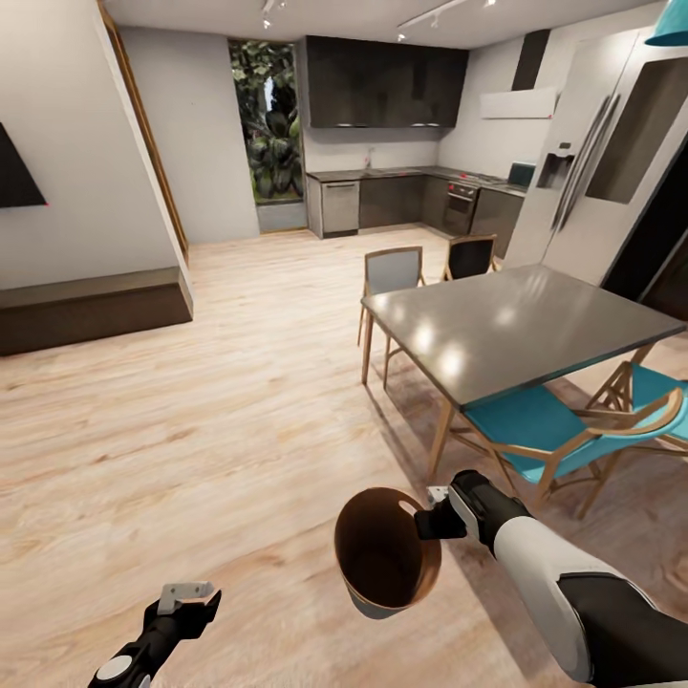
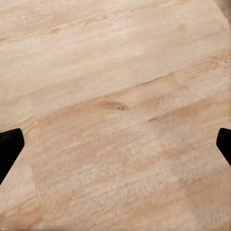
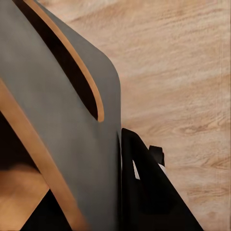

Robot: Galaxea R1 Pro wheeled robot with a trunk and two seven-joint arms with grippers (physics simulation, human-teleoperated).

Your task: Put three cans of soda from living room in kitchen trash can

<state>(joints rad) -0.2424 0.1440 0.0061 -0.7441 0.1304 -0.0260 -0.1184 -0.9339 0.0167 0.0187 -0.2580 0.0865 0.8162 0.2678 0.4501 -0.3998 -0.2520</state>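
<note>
End effector (image 1: 432, 517) apparently grips bin (image 1: 382, 559).

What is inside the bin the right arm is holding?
The trash can, gripped at its rim by the right gripper, shows bare brown inner wall, with no soda cans in sight. Its near wall hides part of the inside.

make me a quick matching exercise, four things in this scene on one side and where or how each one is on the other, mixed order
Things:
1. tash can
2. left hand
3. dining table
4. fridge

Descriptions:
A. open, over bare wood floor, holding nothing
B. standing at the right wall of the kitchen
C. gripped at its rim by the right hand, tilted, brown inside showing
D. grey top with teal-seated chairs around it

Pairs: 1-C, 2-A, 3-D, 4-B
</note>
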